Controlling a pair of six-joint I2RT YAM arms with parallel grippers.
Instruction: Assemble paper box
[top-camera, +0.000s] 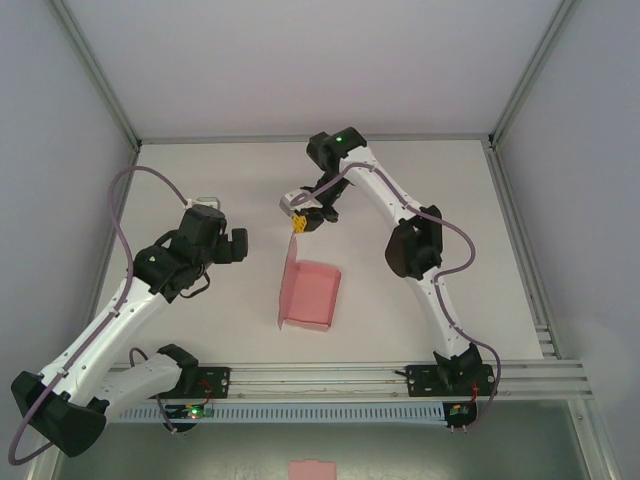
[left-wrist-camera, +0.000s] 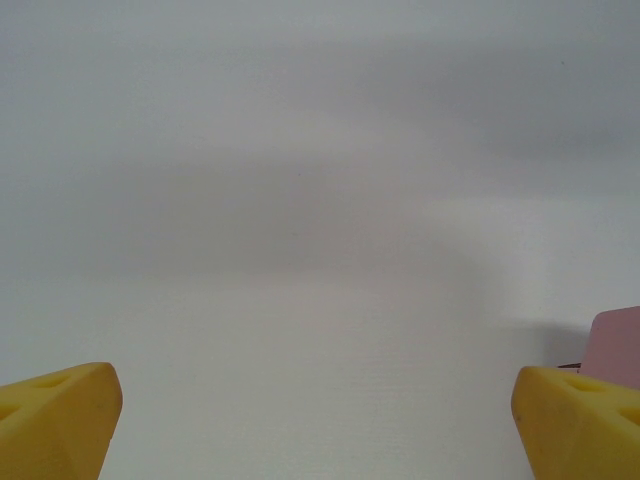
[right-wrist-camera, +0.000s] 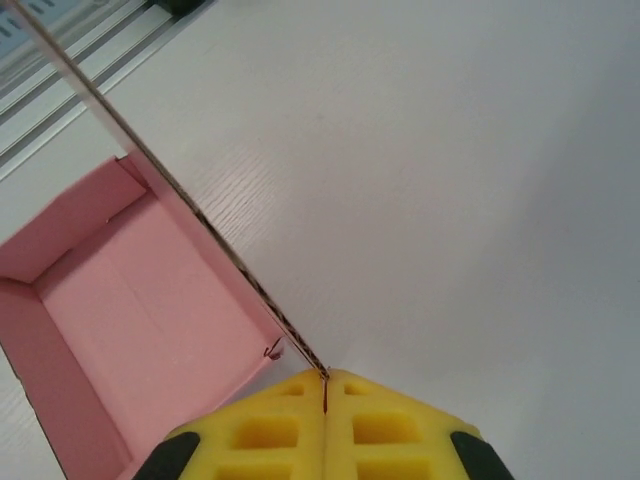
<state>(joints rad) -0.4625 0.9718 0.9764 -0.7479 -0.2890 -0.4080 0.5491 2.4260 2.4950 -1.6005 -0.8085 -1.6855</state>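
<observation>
The paper box (top-camera: 312, 296) is a low pink tray in the middle of the table, with one long flap standing up along its left side. My right gripper (top-camera: 298, 224) is shut on the far top corner of that flap. In the right wrist view its yellow fingertips (right-wrist-camera: 290, 430) meet on the thin card edge (right-wrist-camera: 200, 225), and the box's open inside (right-wrist-camera: 130, 320) lies to the left. My left gripper (top-camera: 206, 206) hovers left of the box, apart from it. Its yellow fingers (left-wrist-camera: 60, 415) stand wide open over bare table, with a pink box corner (left-wrist-camera: 618, 345) at the right edge.
The white table (top-camera: 440, 200) is walled by grey panels at the back and sides. An aluminium rail (top-camera: 330, 378) runs along the near edge between the arm bases. A small pink paper scrap (top-camera: 312, 468) lies below the rail, off the table.
</observation>
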